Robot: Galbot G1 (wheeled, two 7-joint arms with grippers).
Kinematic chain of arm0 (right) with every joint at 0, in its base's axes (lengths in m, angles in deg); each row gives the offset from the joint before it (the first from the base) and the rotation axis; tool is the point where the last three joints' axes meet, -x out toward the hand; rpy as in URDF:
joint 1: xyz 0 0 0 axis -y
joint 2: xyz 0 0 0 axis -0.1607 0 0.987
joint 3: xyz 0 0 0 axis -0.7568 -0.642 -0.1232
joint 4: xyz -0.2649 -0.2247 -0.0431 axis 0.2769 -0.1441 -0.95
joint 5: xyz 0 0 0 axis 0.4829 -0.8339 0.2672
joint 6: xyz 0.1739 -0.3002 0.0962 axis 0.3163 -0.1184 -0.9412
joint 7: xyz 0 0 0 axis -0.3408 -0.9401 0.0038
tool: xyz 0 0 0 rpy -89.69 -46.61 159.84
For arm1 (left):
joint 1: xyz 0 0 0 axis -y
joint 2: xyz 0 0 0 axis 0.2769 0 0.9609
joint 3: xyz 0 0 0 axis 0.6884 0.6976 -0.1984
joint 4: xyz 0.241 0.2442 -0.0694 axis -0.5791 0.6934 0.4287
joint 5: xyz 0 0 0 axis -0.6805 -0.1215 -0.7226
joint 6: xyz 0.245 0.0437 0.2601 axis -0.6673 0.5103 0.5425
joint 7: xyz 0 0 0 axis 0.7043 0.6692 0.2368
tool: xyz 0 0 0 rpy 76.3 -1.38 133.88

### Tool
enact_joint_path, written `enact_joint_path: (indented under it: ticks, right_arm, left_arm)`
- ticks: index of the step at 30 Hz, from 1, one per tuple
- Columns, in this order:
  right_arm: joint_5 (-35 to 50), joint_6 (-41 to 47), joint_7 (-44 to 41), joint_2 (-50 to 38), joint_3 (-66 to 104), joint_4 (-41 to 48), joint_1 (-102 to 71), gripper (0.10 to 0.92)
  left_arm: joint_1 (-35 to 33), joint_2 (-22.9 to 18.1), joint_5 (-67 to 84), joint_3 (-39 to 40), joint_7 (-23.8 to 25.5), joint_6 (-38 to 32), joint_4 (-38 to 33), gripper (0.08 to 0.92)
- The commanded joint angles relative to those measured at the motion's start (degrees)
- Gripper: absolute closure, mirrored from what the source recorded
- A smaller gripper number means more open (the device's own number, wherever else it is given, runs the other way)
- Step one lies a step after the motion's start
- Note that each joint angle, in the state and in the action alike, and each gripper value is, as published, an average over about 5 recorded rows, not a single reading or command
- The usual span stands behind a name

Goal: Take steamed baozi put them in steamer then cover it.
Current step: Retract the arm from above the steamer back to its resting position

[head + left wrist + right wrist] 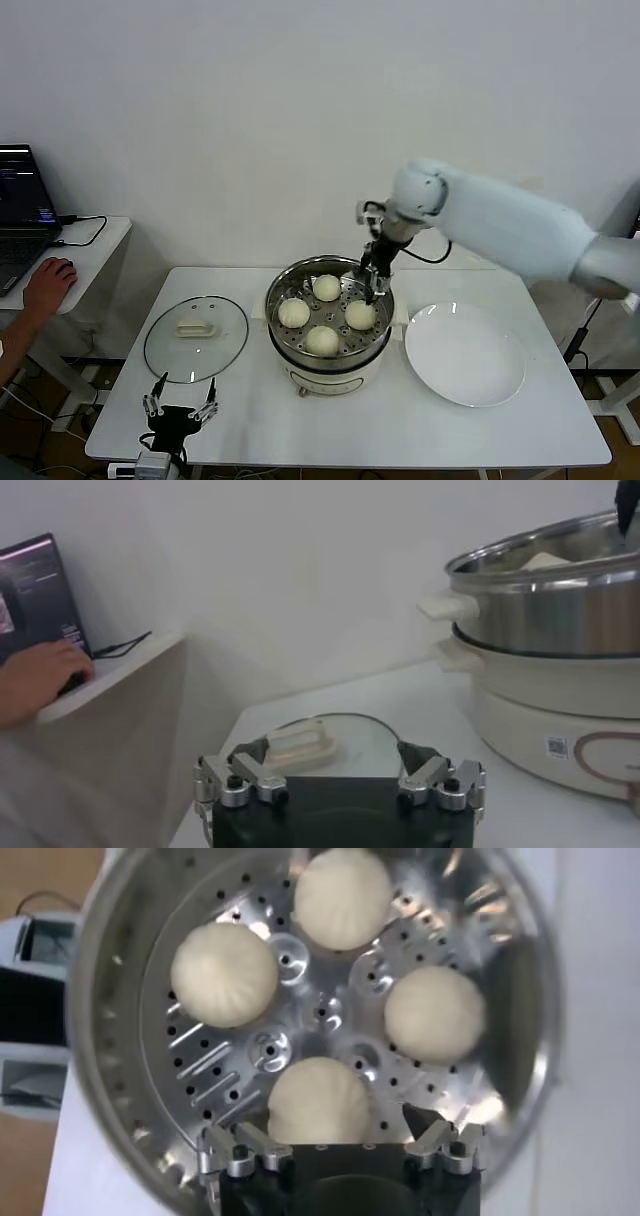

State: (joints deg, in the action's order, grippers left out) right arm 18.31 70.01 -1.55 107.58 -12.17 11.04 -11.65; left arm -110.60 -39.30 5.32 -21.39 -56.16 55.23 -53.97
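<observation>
Leftmost, a person's hand (48,284) rests by a laptop (22,215) on a side table, outside the work. Next, the glass lid (196,338) lies flat on the white table (330,425), just beside the steamer (326,320), cream handle up. The left gripper (180,410) hangs low at the table's near edge, in front of the lid, its fingers spread wide and holding nothing.

In the steamer all four steamed baozi (224,974) sit apart on the perforated tray, none touching the wall. The right gripper (340,1146) hangs just above the bun at the steamer's right side; its fingers (232,1148) stand wide open to either side of that bun, released and gripping nothing. The white plate (464,353) on the right is bare.

Loading looks done, so the step in hand is likely clearing the arm and covering. To do it well, the right gripper should rise straight up before swinging away, so its fingers do not drag a bun. The lid should be taken by its handle, kept level, and lowered centred on the rim.
</observation>
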Motion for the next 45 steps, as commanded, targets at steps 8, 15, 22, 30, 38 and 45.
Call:
enact_joint_path:
  ticks: [8, 15, 22, 30, 38, 45]
  right_arm:
    - [20.2, -11.1, 42.7, -31.9, 50.3, -26.1, -36.3, 0.202]
    - [24.4, -18.4, 62.4, -29.1, 74.8, -33.8, -66.6, 0.203]
    - [19.7, -25.3, 67.9, -12.6, 91.0, -36.1, -88.7, 0.203]
    - [16.6, -31.9, 68.1, 3.1, 102.7, -38.5, -107.0, 0.203]
    - [13.3, -35.0, 67.2, 11.8, 105.4, -41.5, -116.1, 0.202]
    - [13.6, -34.8, 67.2, 10.9, 108.0, -42.2, -118.7, 0.203]
  left_arm:
    - [-0.3, -0.4, 2.0, 0.7, -0.2, -0.6, -1.7, 0.177]
    - [-0.2, -0.2, 0.8, 0.3, -1.0, -5.7, 1.0, 0.177]
    - [-0.1, 0.4, -3.2, 0.8, -0.8, -14.5, 3.4, 0.177]
    - [2.0, 2.5, -6.2, 0.6, -1.9, -13.0, 3.5, 0.177]
    - [7.2, 5.0, -22.2, 0.3, -2.9, -12.5, 6.5, 0.177]
    - [13.9, 10.1, -45.9, 1.5, -8.7, -11.5, 13.7, 0.177]
